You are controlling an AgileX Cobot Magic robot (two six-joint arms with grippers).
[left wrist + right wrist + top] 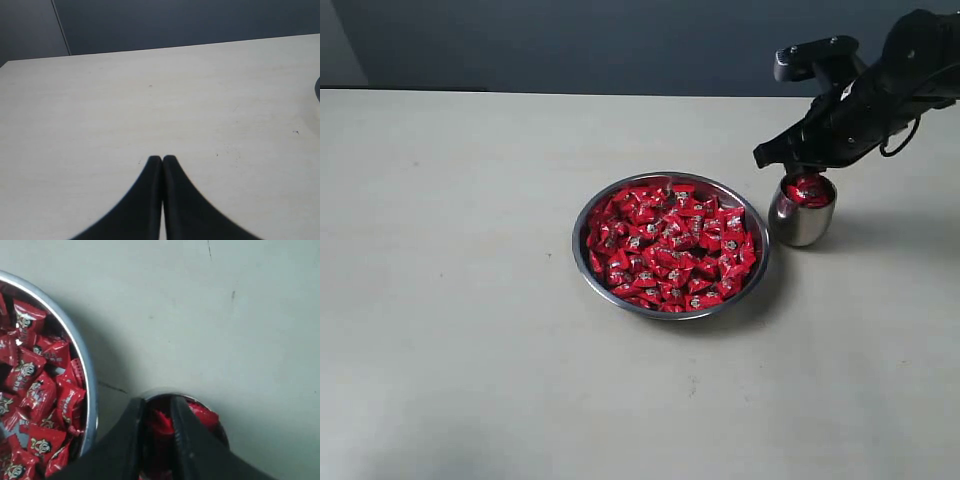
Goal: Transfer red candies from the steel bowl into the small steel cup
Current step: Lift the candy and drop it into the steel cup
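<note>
The small steel cup (pixel 802 224) stands on the desk (pixel 450 300) just beside the steel bowl (pixel 578 245) heaped with red candies (pixel 670 245). Over the cup's mouth, the right hand (pixel 803 172) pinches a red candy (pixel 160 421) in narrow jaws. The left hand (pixel 162 159) is closed, empty.

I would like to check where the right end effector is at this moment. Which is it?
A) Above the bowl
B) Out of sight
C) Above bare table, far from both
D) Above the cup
D: in the exterior view the right end effector hangs directly above the cup, which holds red candies, beside the bowl.
</note>
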